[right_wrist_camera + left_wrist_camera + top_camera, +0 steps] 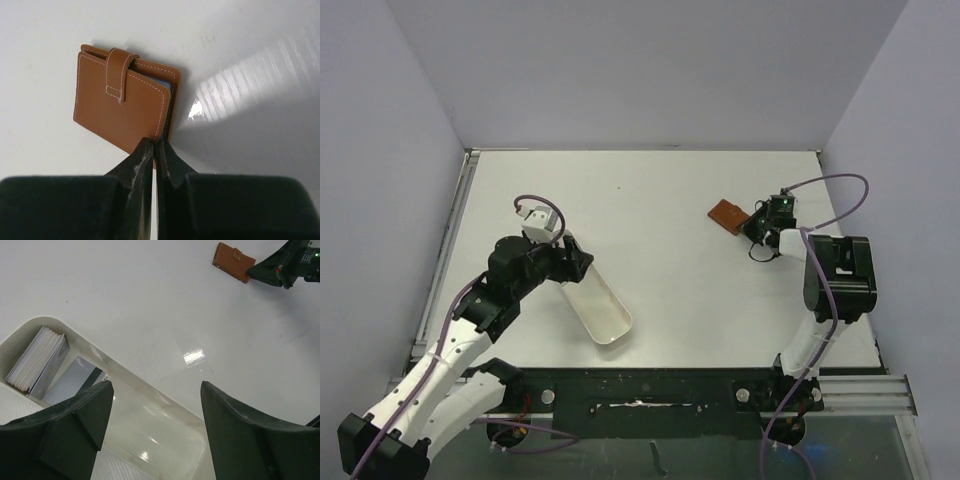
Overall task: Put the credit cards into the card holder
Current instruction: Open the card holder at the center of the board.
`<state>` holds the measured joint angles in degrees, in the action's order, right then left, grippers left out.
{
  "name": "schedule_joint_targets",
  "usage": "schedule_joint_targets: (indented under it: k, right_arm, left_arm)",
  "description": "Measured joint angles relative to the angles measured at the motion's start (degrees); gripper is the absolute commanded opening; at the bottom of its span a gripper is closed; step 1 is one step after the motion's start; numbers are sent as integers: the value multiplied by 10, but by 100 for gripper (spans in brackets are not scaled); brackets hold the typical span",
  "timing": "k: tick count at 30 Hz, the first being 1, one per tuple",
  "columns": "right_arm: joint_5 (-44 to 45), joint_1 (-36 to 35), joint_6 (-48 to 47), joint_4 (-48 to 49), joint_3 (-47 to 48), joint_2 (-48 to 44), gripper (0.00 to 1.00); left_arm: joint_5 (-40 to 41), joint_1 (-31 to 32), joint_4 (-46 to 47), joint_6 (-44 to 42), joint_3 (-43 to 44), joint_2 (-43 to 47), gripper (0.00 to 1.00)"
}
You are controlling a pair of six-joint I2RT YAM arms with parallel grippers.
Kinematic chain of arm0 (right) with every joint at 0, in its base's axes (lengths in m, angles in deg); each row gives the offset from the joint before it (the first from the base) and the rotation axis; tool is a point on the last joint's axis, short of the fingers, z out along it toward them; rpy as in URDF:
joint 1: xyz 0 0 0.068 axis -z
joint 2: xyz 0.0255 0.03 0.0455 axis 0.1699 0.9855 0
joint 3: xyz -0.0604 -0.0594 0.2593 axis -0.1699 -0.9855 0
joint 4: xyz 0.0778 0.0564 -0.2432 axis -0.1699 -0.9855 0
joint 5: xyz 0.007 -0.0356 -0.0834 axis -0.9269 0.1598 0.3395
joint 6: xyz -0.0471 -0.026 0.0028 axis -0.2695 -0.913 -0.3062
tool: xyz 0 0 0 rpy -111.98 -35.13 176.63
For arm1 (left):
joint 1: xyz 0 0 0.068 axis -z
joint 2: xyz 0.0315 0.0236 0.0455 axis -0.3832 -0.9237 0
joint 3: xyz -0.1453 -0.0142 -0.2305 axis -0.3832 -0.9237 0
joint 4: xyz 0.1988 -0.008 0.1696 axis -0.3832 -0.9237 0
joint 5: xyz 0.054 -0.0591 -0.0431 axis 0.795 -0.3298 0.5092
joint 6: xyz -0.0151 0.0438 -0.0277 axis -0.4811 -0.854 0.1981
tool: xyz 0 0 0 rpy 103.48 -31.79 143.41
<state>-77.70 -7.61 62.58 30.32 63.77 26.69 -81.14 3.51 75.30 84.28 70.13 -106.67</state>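
long white plastic tray [30, 323], near left, holds one stack of pale cards [35, 357] and one loose bluish-grey card [75, 380]; left claw [156, 388] gapes above it. one reddish-brown leather card holder [120, 110] lies far right, closed right claw [155, 146] touching its edge.

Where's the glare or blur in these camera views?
Left wrist: a bright glare patch on the table, and the near fingers look soft. Right wrist: streaky glare right of the card holder; the right tool is dark, blurred. Top external: even light.
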Motion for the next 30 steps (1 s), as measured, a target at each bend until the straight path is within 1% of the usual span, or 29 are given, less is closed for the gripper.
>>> schedule_joint_targets:
  k: [6, 11, 15, 19, 24, 30]
  right_arm:
    - [-11, -7, -18, -4, -74, -71, 0]
    - [-21, -38, -23, -25, -106, -131, 0]
    - [-27, -75, -26, -51, -113, -177, 0]
    - [-31, -111, -28, -78, -118, -229, 0]
    - [-49, -140, -20, -106, -142, -322, 0]
    - [-78, -155, 9, -133, -166, -428, 0]
  left_arm:
    - [-9, 50, 39, -53, 1, -14, 68]
    - [-38, 82, 81, -109, 21, -73, 68]
    - [-55, 115, 111, -178, 51, -115, 70]
    - [-58, 163, 137, -273, 79, -147, 74]
    - [-28, 242, 170, -397, 84, -199, 74]
    - [42, 320, 213, -499, 81, -281, 74]
